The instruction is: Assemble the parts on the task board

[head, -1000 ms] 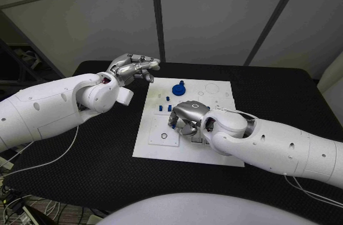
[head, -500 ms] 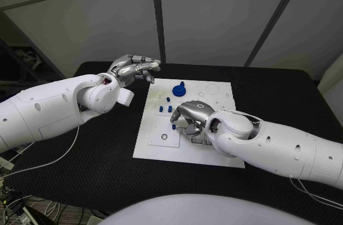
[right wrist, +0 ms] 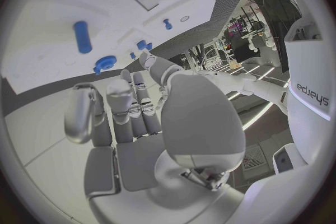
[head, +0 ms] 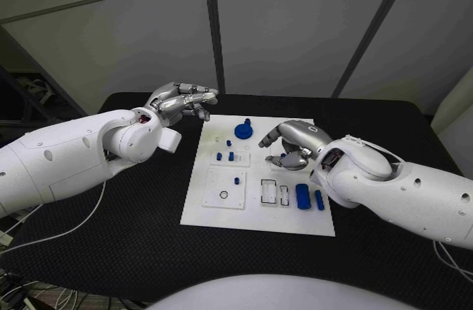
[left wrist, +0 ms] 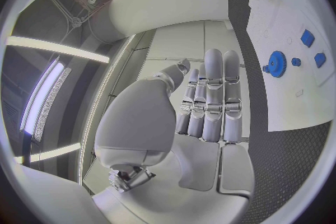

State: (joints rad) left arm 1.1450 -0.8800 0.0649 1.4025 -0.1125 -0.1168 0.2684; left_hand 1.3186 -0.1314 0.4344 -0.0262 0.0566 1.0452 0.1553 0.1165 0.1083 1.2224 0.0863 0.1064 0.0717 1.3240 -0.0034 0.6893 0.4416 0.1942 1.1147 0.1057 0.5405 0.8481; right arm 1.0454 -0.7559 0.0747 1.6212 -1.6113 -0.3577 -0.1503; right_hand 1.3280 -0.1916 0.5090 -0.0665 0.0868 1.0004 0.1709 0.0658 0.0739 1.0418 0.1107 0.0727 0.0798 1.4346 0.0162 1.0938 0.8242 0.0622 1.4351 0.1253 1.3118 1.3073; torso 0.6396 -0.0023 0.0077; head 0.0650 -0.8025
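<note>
Risk: right hand (head: 292, 145), fingers curled on nothing, hovers just beside blue gear (head: 243, 125) and could knock it off task board (head: 258, 218); left hand (head: 182, 100) likewise curled, empty.

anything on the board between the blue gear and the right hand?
No. In the head view, bare white task board separates the blue gear from the right hand.

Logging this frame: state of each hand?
Left hand: fingers curled in, holding nothing, beside the task board.
Right hand: fingers curled in over the board, nothing visibly held.
</note>
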